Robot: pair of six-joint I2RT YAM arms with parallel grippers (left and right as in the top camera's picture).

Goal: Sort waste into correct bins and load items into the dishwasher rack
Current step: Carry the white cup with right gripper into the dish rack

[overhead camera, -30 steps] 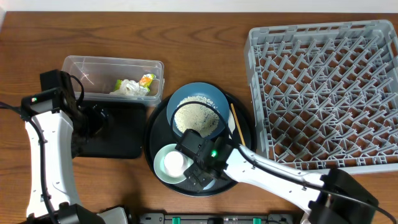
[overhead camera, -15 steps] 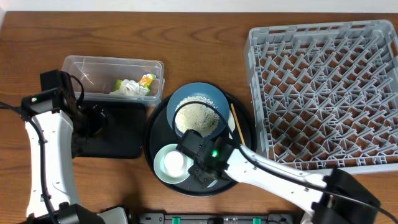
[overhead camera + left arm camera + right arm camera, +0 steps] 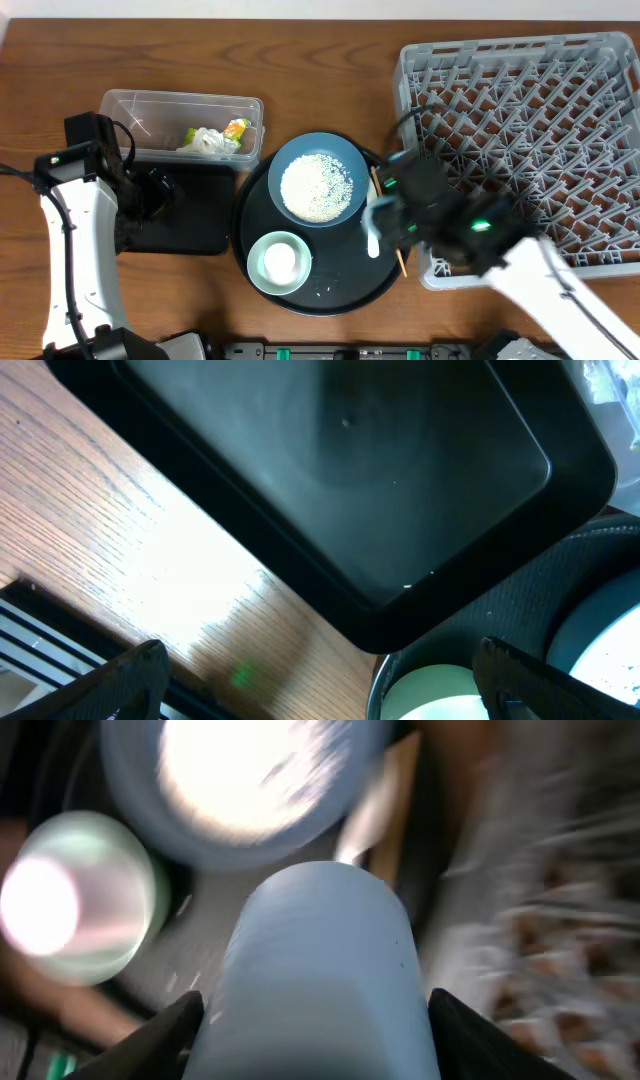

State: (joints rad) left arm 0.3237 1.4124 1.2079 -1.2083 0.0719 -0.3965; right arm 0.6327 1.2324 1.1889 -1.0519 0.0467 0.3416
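My right gripper (image 3: 320,1045) is shut on a small pale blue cup (image 3: 320,960), which fills the blurred right wrist view. Seen from overhead, that gripper (image 3: 405,205) hangs between the round black tray and the front left corner of the grey dishwasher rack (image 3: 520,140). The dark blue plate (image 3: 317,187) carries a heap of white rice (image 3: 316,186). A pale green bowl (image 3: 279,262) holds a white cup (image 3: 281,263). A white spoon (image 3: 372,228) and chopsticks (image 3: 378,195) lie on the tray's right side. My left gripper (image 3: 150,195) stands open over the shallow black tray (image 3: 350,480).
The clear tub (image 3: 140,110) at the back left holds a crumpled tissue (image 3: 205,140) and a yellow-green wrapper (image 3: 237,128). The round black tray (image 3: 330,290) sits between the bins and the rack. Loose rice grains lie on its front part.
My right gripper closed on the cup at the front of the round tray, lifted it and swung right toward the rack's corner. The left arm has not moved.
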